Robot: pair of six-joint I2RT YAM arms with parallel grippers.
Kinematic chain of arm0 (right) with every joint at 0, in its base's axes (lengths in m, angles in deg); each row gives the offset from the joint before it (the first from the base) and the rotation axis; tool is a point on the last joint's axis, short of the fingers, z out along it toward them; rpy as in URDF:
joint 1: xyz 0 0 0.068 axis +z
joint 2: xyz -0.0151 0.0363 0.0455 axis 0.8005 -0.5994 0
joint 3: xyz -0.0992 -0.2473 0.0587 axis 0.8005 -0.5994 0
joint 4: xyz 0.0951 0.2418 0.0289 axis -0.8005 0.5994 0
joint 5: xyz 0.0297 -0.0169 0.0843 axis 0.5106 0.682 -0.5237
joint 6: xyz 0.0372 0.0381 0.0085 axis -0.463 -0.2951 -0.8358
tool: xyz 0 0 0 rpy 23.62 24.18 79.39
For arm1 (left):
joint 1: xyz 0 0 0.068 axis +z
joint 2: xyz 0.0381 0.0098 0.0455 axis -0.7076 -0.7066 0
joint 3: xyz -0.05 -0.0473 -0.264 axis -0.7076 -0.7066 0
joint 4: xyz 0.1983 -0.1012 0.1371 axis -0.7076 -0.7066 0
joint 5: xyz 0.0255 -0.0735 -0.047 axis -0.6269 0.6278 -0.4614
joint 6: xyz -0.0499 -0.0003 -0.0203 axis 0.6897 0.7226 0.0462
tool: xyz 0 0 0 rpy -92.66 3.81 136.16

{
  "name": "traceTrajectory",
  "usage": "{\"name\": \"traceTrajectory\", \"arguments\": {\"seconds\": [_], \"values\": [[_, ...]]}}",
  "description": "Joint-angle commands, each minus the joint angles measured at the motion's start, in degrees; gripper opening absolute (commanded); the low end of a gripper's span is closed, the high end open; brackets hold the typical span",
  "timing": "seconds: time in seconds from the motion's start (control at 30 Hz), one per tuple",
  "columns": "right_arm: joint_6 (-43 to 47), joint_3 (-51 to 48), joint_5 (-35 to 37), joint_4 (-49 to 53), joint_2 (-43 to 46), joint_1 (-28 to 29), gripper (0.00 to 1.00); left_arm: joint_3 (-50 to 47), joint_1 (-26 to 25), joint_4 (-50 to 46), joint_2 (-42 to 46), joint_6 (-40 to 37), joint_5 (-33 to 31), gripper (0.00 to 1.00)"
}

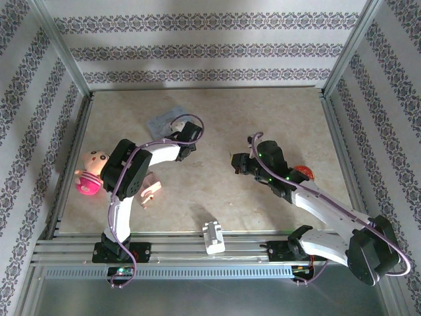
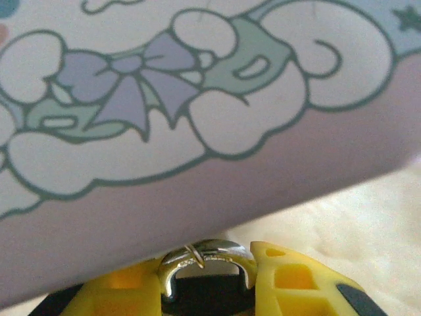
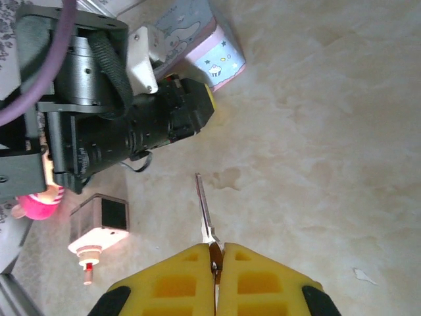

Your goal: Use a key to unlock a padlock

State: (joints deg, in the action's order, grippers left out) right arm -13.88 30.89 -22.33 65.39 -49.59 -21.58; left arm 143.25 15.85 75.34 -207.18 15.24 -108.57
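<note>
From above, two arms reach over the table (image 1: 217, 115). The left gripper (image 1: 183, 131) is right next to one lilac tin (image 1: 164, 122). The right gripper (image 1: 237, 163) hangs over the middle of the table, well away from the tin. You cannot tell from up here how its fingers stand. There is one doll (image 1: 91, 172) with pink striped clothes at the left edge. One white block (image 1: 213, 237) sits at the near edge, between the two arms. One orange thing (image 1: 302, 173) peeks out beside the right arm.

The left wrist camera sees the left gripper (image 2: 207, 263) up close. Its two yellow fingers (image 2: 296, 283) are a little way apart, and the one padlock (image 2: 197, 295) sits squeezed between them. The padlock's dark body is low down, and its shiny silver loop sticks out on top. The loop is just under the lilac tin (image 2: 217, 197), which has a cartoon picture with a purple bow on it.

The right wrist camera sees the right gripper (image 3: 216, 253). Its two yellow fingers (image 3: 260, 276) are pressed together on the one key (image 3: 204, 207). The thin silver key pokes out past the fingertips and is up off the table. Farther off, the left arm (image 3: 125, 125) points at the lilac tin (image 3: 207, 49).
</note>
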Motion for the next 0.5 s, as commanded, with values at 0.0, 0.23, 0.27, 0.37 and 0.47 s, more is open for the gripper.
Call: {"name": "traceTrajectory", "arguments": {"seconds": [0.0,0.23,0.27,0.37,0.47], "values": [[-1.83,-2.87,4.21,-0.63,2.63,-0.48,0.0,-1.45,-4.57,-0.62,1.46,-4.47,7.96,0.03],[-4.74,-9.72,7.37,-0.45,7.58,-0.57,0.0,-2.79,-11.41,-1.81,2.99,-8.66,11.87,0.03],[-5.14,-10.48,7.5,-0.65,7.92,-0.53,0.0,-3.17,-11.88,-1.93,3.28,-8.09,12.4,0.03],[-5.91,-12.95,7.93,-1.18,8.72,0.18,0.0,-4.9,-12.38,-1.25,4.9,-3.87,13.91,0.04],[-6.32,-15.09,9.03,-2.68,8.84,1.57,0.0,-6.36,-12.47,-0.65,6.42,2.05,13.31,0.06]]}}
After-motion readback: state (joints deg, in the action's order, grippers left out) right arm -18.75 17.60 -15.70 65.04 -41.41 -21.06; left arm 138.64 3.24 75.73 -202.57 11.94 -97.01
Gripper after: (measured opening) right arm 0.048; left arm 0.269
